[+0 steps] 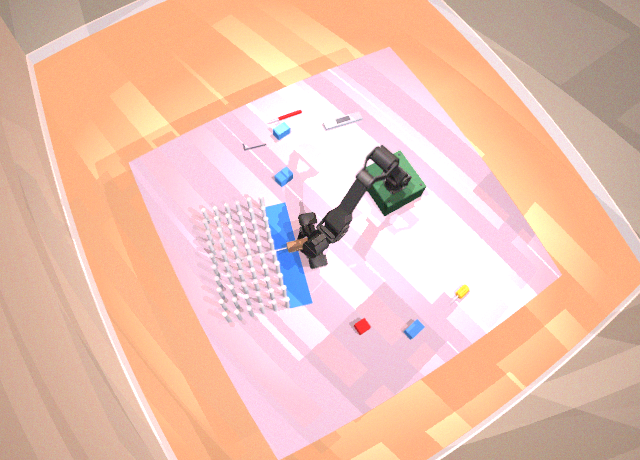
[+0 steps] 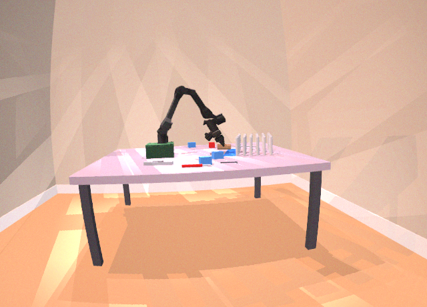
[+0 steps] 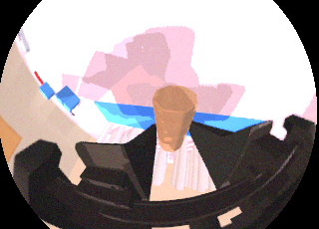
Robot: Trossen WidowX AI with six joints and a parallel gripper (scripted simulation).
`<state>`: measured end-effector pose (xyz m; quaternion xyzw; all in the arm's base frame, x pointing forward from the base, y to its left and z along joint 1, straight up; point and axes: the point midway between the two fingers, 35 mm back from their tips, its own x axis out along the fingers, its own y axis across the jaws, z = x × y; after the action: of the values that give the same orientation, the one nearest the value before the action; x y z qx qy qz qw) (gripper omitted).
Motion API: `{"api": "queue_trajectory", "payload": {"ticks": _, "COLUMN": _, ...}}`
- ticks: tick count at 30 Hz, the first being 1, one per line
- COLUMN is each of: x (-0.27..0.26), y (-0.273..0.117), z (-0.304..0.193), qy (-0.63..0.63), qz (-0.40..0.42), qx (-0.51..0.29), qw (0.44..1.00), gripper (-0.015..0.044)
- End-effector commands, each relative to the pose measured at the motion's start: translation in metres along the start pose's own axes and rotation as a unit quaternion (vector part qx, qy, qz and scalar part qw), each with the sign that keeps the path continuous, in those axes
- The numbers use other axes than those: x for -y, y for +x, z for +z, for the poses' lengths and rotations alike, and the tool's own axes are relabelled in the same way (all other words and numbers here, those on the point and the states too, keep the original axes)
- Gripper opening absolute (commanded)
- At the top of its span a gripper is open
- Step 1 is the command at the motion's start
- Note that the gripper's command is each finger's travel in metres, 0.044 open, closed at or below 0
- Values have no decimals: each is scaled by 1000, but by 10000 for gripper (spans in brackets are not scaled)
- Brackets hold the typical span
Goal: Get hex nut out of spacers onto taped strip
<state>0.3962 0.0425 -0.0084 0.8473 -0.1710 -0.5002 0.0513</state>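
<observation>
My gripper [image 1: 299,245] [image 2: 223,145] [image 3: 171,125] is shut on the brown handle [image 1: 294,246] [image 2: 225,147] [image 3: 173,114] of a tool, low beside the field-side edge of the table's middle. The tool's thin pale shaft [image 1: 280,249] crosses over the blue taped strip [image 1: 299,290] [image 2: 230,152] [image 3: 224,122] and reaches in between the white-topped metal spacers [image 1: 249,284] [image 2: 257,145] [image 3: 181,169]. The spacers that show stand upright in rows. The shaft's far end is hard to make out among them. I cannot make out the hex nut in any view.
Blue blocks [image 1: 283,176] [image 1: 281,130] [image 1: 414,329], a red block [image 1: 361,326], a hooked dark key [image 1: 254,146], a red-handled tool [image 1: 289,115], a grey-white flat tool [image 1: 336,122] and a yellow-handled tool [image 1: 462,291] lie around the arm. The arm stands on a green base [image 1: 398,199] [image 2: 159,150].
</observation>
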Motion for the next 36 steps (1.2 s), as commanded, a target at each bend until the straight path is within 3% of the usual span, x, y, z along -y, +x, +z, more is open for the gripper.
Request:
{"api": "queue_trajectory", "payload": {"ticks": 1, "x": 1, "y": 1, "z": -2, "qy": -2, "qz": -2, "qx": -2, "qw": 1000, "gripper": 0}}
{"api": "queue_trajectory", "payload": {"ticks": 36, "x": 9, "y": 11, "z": 14, "qy": -1, "qz": -1, "qx": -1, "qw": 1000, "gripper": 0}}
